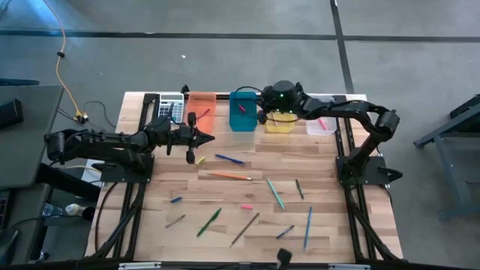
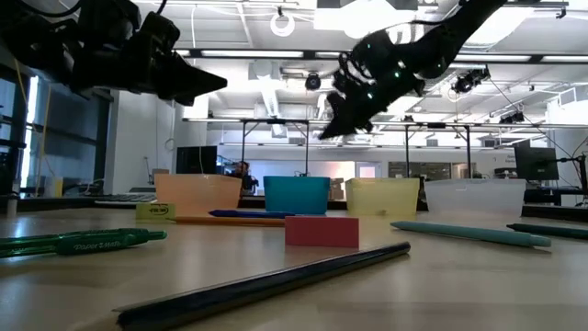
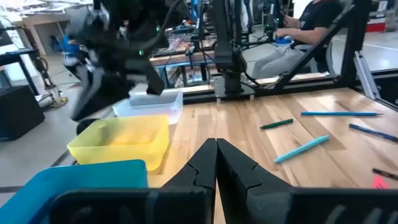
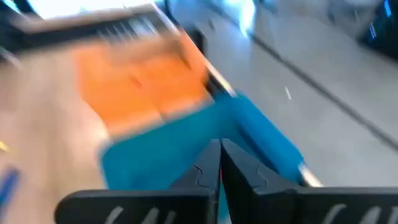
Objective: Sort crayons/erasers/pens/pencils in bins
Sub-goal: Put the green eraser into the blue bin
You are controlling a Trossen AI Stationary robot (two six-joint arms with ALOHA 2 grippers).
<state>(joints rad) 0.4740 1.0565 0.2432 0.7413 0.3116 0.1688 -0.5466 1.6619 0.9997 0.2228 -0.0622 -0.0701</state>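
Note:
Four bins stand in a row at the table's far edge: orange (image 1: 200, 105), teal-blue (image 1: 242, 111), yellow (image 1: 281, 122) and clear (image 1: 321, 124). My right gripper (image 1: 262, 115) hovers shut above the gap between the teal-blue and yellow bins; its wrist view (image 4: 219, 155) shows the teal-blue bin just below. My left gripper (image 1: 211, 137) is shut and empty, held above the table in front of the orange bin. Pens, pencils and erasers lie flat on the wood: a yellow-green eraser (image 1: 200, 159), a blue pen (image 1: 229, 158), an orange pencil (image 1: 230, 176), a pink eraser (image 1: 247, 206) and a green pen (image 1: 209, 222).
A grey calculator (image 1: 171, 107) lies left of the orange bin. A teal pen (image 1: 275, 193), dark pencils (image 1: 299, 188) (image 1: 245, 229) and a blue pen (image 1: 308, 227) are scattered over the near half. A seated person (image 3: 298, 37) is beyond the table.

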